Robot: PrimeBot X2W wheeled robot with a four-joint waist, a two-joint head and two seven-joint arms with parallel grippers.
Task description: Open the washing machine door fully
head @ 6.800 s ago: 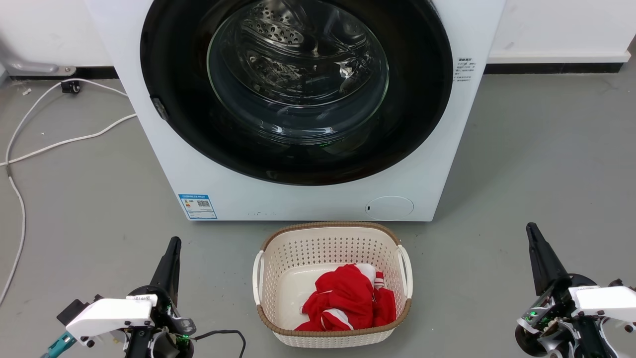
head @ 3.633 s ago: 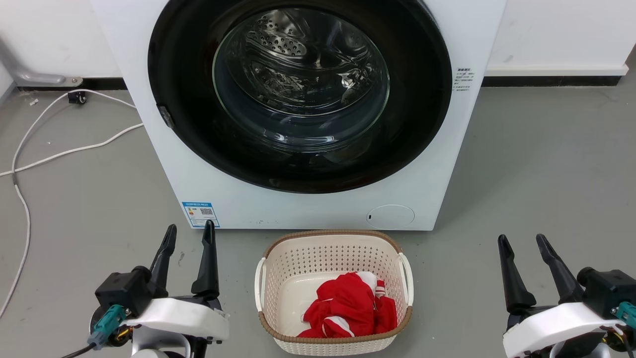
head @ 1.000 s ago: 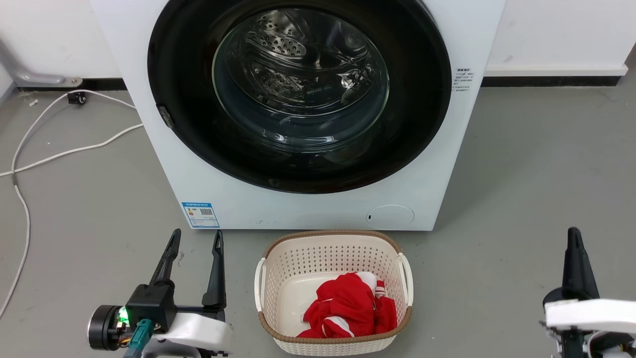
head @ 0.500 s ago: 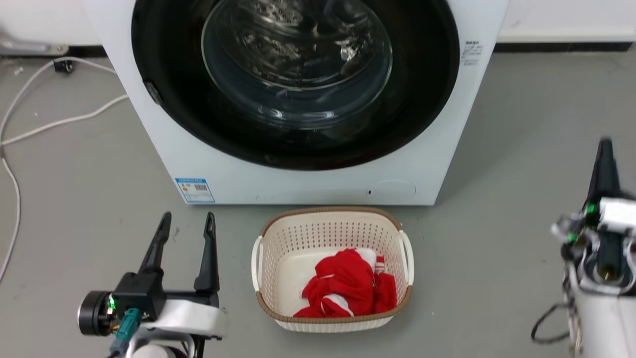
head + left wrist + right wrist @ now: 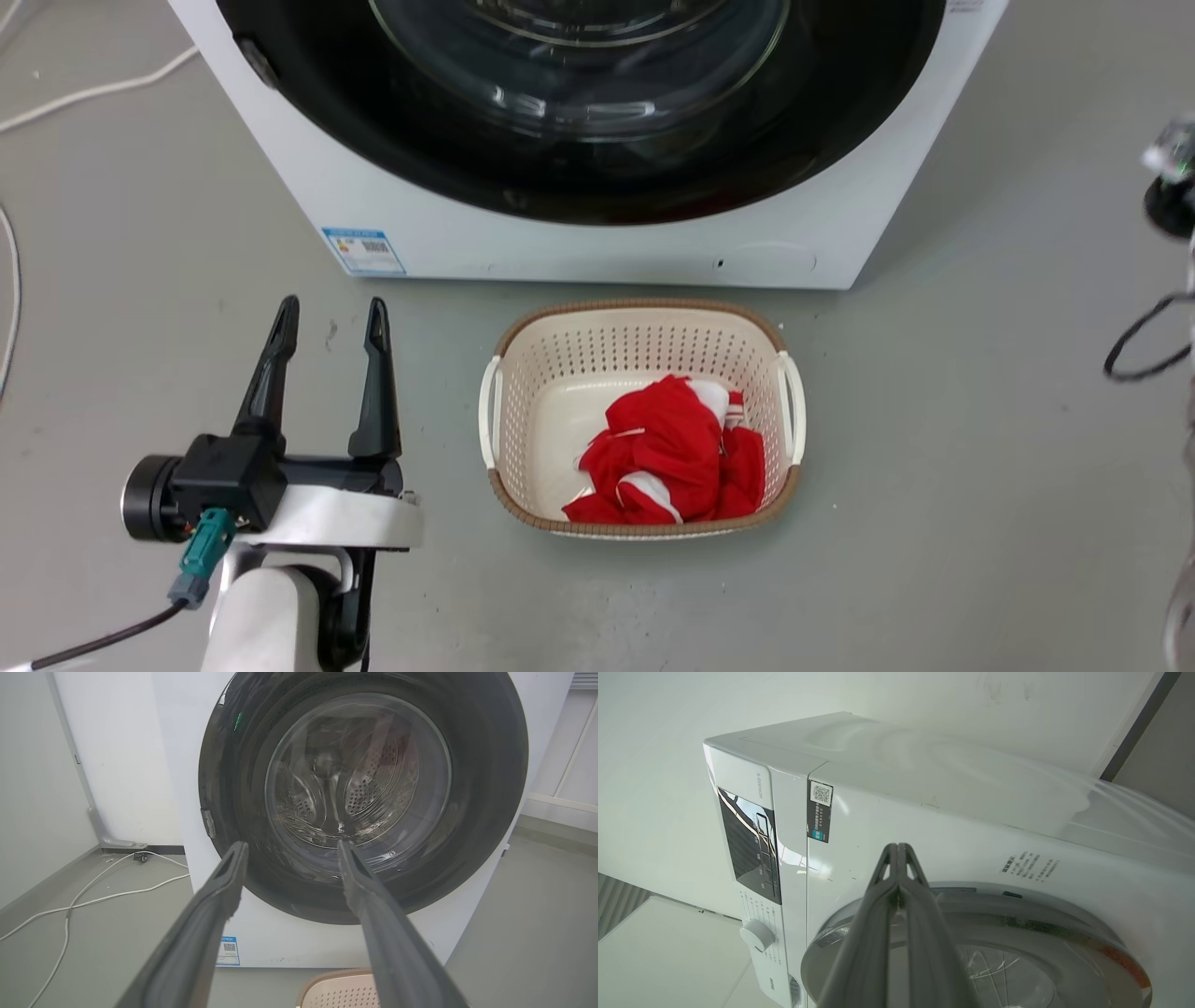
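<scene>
– Head view, far left first: what lies there?
– A white cable [image 5: 93,89] on the grey floor [image 5: 934,420]. Next comes the left tool [image 5: 330,310]. Its 2 dark fingers are spread apart with nothing between them, and they point toward the washing machine [image 5: 560,252] but are well short of it.
– And the washing machine door [image 5: 579,93]?
– It lies flat against the machine's white front, closed: a glossy black ring around a clear glass bowl. A small blue label [image 5: 364,250] sits low on the front at the left, and a round flap [image 5: 766,261] low at the right.
– What stands before the machine?
– A cream basket [image 5: 639,322] on the floor, near the front panel, with a red cloth [image 5: 672,457] inside.
– The left wrist view?
– The 2 fingers frame the door's lower half, apart from it. The steel drum [image 5: 369,788] shows through the glass.
– And the right side?
– The right wrist view shows the right tool [image 5: 899,851] with its 2 fingers pressed together, gripping nothing. The tips lie over the white panel above the door's rim; I cannot tell whether they touch it. A knob [image 5: 757,935] sits at that view's left.
</scene>
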